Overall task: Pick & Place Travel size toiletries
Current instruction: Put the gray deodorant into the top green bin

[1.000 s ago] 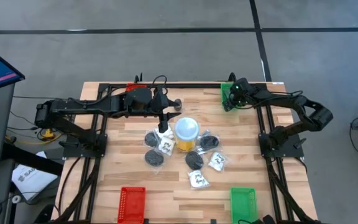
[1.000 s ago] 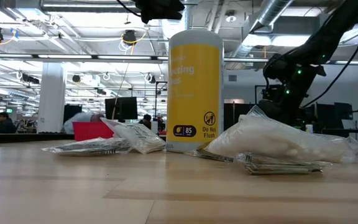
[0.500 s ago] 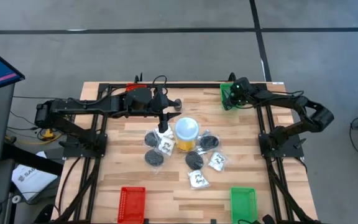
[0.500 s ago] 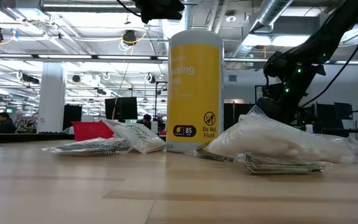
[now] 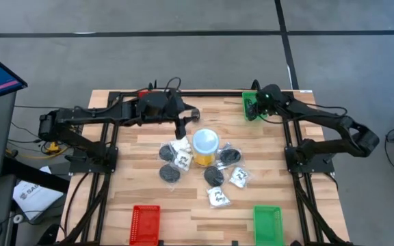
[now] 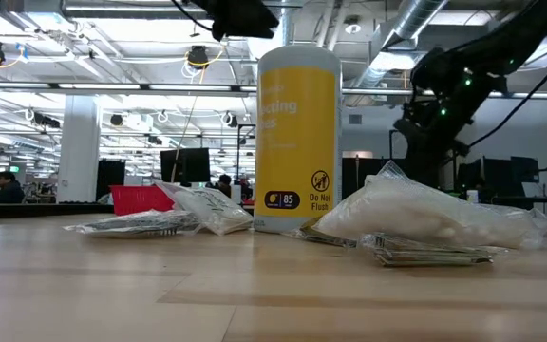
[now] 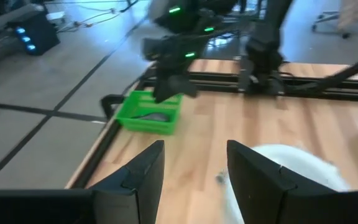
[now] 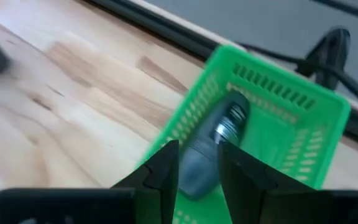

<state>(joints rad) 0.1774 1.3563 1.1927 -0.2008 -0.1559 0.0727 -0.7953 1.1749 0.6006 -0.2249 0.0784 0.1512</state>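
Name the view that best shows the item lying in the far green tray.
The right wrist view: the grey item lies close up inside the green tray. The left wrist view shows it small; the high view hides it under the right hand; the low view misses it.

Clear packets [image 5: 218, 197] and black roundish pieces [image 5: 169, 173] lie flat, clustered mid-table; one dark bottle [image 8: 211, 152] lies in a green tray.

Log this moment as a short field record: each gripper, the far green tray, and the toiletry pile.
left gripper: open, empty, above the table near the yellow jar with a pale lid
right gripper: above the far green tray, fingers apart, nothing between them
tray contents: one small dark silvery bottle
toiletries: clear packets and black roundish pieces lying around the jar
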